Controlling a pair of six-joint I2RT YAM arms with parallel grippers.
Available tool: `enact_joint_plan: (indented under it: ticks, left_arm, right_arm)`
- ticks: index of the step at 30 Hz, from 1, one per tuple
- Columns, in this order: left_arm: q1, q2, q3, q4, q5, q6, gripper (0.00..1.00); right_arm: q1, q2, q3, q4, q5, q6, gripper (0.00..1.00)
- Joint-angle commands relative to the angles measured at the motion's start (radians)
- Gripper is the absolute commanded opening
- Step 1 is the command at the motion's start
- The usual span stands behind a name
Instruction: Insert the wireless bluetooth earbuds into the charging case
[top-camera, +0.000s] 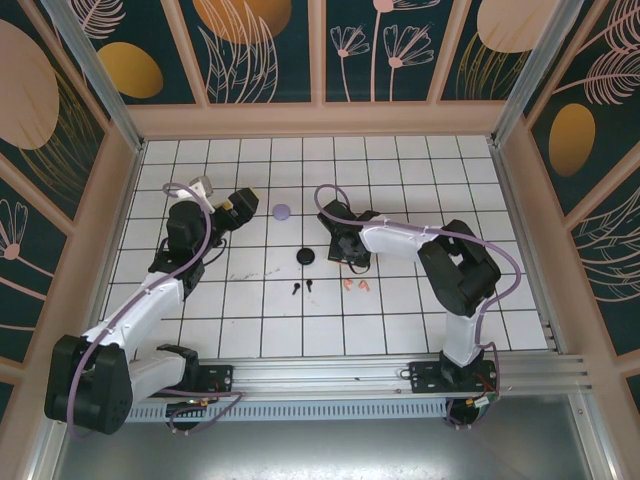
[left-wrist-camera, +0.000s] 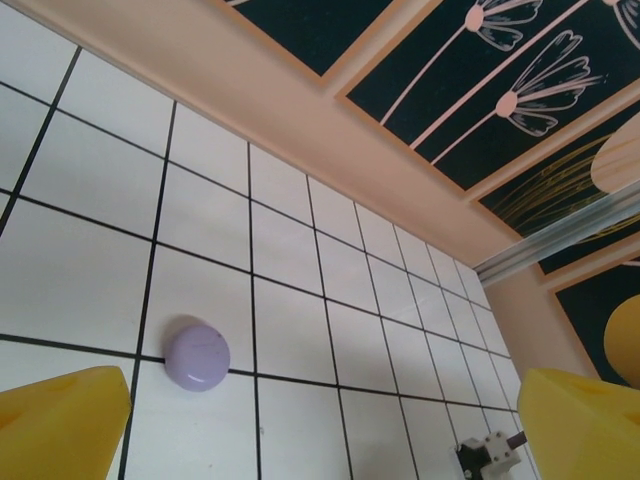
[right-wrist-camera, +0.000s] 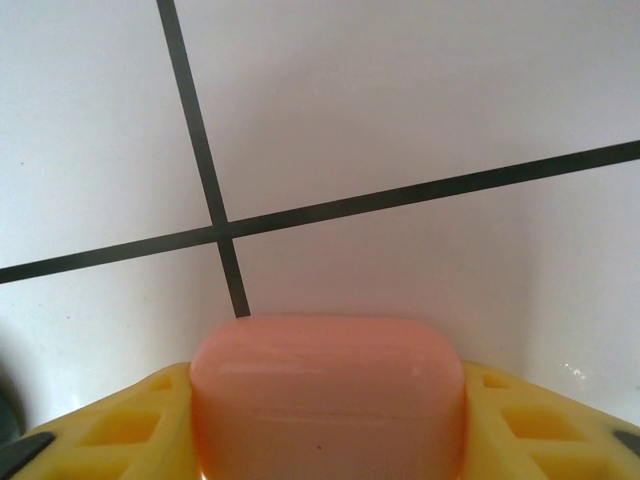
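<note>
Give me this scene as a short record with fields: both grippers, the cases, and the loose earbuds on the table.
left gripper: open, empty, beside the lilac case
right gripper: fingers against both sides of the salmon-pink case
lilac case: closed, on the tiles, untouched
salmon-pink case: closed, between the right fingers
black case: on the tiles, mid-table
black earbuds: two, loose, just nearer than the black case
salmon-pink earbuds: two, loose, right of the black pair

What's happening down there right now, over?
Left gripper open, near lilac case. Right gripper holds salmon-pink charging case. Salmon-pink earbuds loose on table. Black earbuds close by.
</note>
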Motion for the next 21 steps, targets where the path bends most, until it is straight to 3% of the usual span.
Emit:
enact_joint_plan:
  ticks: [1,8,14,18,21]
  left_arm:
    - [-0.007,0.007,-0.026,0.071,0.045,0.045,0.98]
    - [-0.017,0.041,-0.092,0.260,0.189,0.043,0.96]
    - [-0.100,0.116,-0.108,0.448,0.303,0.044,0.97]
    - [-0.169,0.181,-0.111,0.559,0.320,0.032,0.97]
    - [-0.182,0.241,-0.140,0.716,0.313,-0.053,0.97]
  right_arm:
    - [0.010,-0.024,-0.017,0.049,-0.005,0.017,0.44]
    - [0.008,-0.167,-0.026,0.054,0.025,0.039,0.43]
    - [-0.011,-0.274,0.042,0.068,0.022,0.055,0.42]
    - [-0.031,-0.302,0.121,0.079,0.013,0.096,0.42]
    - [-0.051,-0.311,0.157,0.098,-0.005,0.151,0.43]
